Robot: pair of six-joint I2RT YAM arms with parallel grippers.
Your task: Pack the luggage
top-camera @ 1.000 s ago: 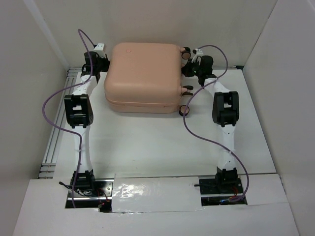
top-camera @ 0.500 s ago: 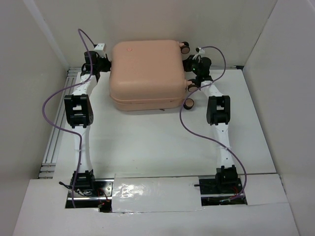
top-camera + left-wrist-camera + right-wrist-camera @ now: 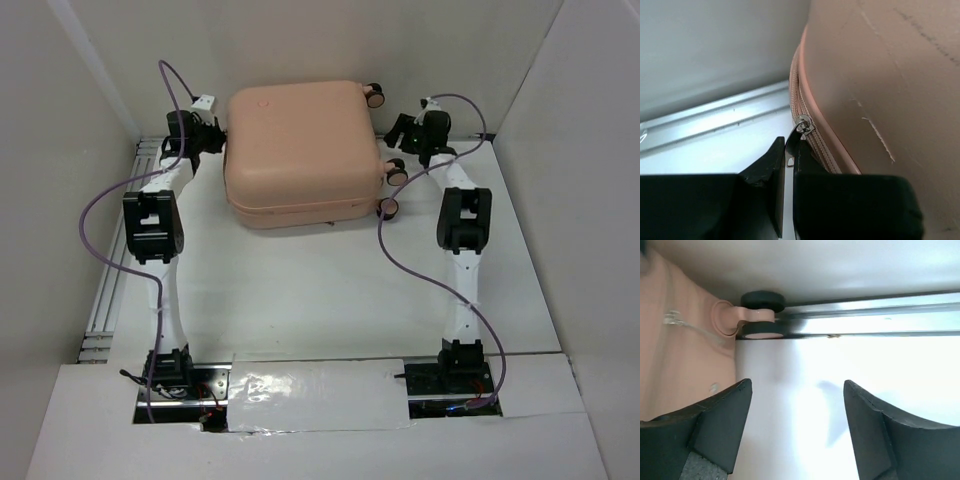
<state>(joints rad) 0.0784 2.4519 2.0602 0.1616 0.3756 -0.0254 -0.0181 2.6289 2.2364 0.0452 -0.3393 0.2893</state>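
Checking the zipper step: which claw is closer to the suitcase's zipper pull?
Left. The left claw pinches the zipper pull on the luggage seam; the right claw hangs open beside the wheels on the opposite side.

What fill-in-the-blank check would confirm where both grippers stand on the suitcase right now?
1. The left gripper is shut on the suitcase's metal ____.
2. The right gripper is ____ and holds nothing.
3. In the right wrist view, the suitcase part just beyond the fingers is a ____.
Missing words: zipper pull; open; wheel.
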